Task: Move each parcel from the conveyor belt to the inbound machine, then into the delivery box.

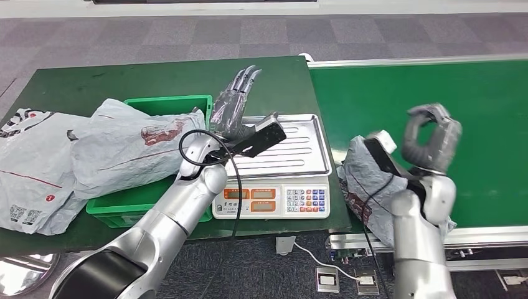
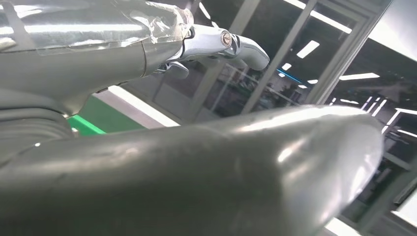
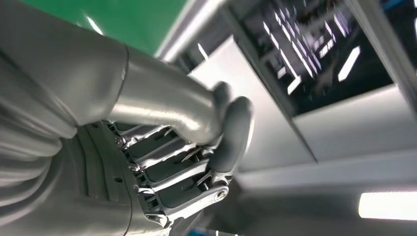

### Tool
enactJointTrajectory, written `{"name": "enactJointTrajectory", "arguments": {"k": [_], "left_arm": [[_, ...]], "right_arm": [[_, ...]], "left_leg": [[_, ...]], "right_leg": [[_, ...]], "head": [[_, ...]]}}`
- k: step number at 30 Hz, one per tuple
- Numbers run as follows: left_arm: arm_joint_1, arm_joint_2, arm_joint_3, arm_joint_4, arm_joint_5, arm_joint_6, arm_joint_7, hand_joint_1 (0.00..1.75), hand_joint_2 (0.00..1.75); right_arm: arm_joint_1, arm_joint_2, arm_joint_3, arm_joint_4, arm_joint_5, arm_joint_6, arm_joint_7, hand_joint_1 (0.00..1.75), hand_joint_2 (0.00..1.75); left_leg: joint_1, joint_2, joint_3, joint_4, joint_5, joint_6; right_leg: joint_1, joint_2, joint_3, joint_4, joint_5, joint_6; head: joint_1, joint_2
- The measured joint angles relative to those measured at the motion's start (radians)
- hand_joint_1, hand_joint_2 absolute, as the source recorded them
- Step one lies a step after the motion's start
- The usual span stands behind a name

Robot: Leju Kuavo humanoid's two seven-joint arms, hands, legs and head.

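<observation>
A crumpled grey parcel [image 1: 359,176] lies at the near left edge of the green conveyor belt [image 1: 448,87], pressed against my right forearm. My right hand [image 1: 431,137] is raised above it, fingers curled in to the thumb [image 3: 172,113] with nothing inside. The inbound machine, a steel-topped scale [image 1: 292,163], stands bare between belt and box. My left hand [image 1: 235,103] is lifted over the scale's far left corner, fingers [image 2: 231,44] spread, holding nothing. The green delivery box [image 1: 165,104] holds a large grey parcel [image 1: 127,148].
More grey parcels [image 1: 34,165] lie heaped on the dark green table [image 1: 112,78] left of the box, stopping short of its front edge. A black cable [image 1: 193,146] loops from my left wrist over the scale's front. Floor sockets [image 1: 328,279] sit below the table.
</observation>
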Motion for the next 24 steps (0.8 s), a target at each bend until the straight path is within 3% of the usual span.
{"name": "enactJointTrajectory", "arguments": {"k": [3,5,9,15,24], "left_arm": [[-0.013,-0.008,-0.009,0.011,0.018,-0.004,-0.001,0.0,0.0],[-0.015,-0.007,-0.012,0.016,0.028,-0.004,-0.002,0.0,0.0],[-0.015,0.0,-0.012,0.022,0.034,-0.003,-0.003,0.0,0.0],[-0.016,0.003,-0.012,0.027,0.035,-0.003,-0.002,0.0,0.0],[-0.011,0.024,-0.012,0.027,0.048,-0.001,0.009,0.0,0.0]], "right_arm": [[-0.066,-0.011,0.11,0.094,-0.014,0.0,0.198,0.0,1.75],[-0.085,-0.04,0.171,0.132,-0.048,-0.001,0.26,0.0,1.75],[-0.099,-0.083,0.236,0.177,-0.073,-0.001,0.265,0.0,1.75],[-0.105,-0.105,0.279,0.207,-0.079,0.0,0.269,0.0,1.75],[-0.041,-0.161,0.304,0.202,-0.044,0.083,0.385,0.0,1.75]], "left_leg": [[0.0,-0.003,0.001,0.0,0.001,0.0],[0.0,-0.006,0.0,0.0,0.002,0.0],[0.0,-0.006,0.0,0.0,0.001,0.0],[0.0,-0.006,0.0,0.0,0.001,0.0],[0.0,-0.005,0.0,0.0,0.001,0.0]], "right_leg": [[0.0,-0.003,0.001,0.0,0.0,0.0],[0.0,-0.006,0.002,0.0,0.0,0.0],[0.0,-0.005,0.002,0.0,0.0,0.0],[0.0,-0.005,0.002,-0.001,0.0,0.0],[0.0,-0.005,0.001,-0.001,0.0,0.0]], "head": [[0.0,0.0],[0.0,0.0],[0.0,0.0],[0.0,0.0],[0.0,0.0]]}}
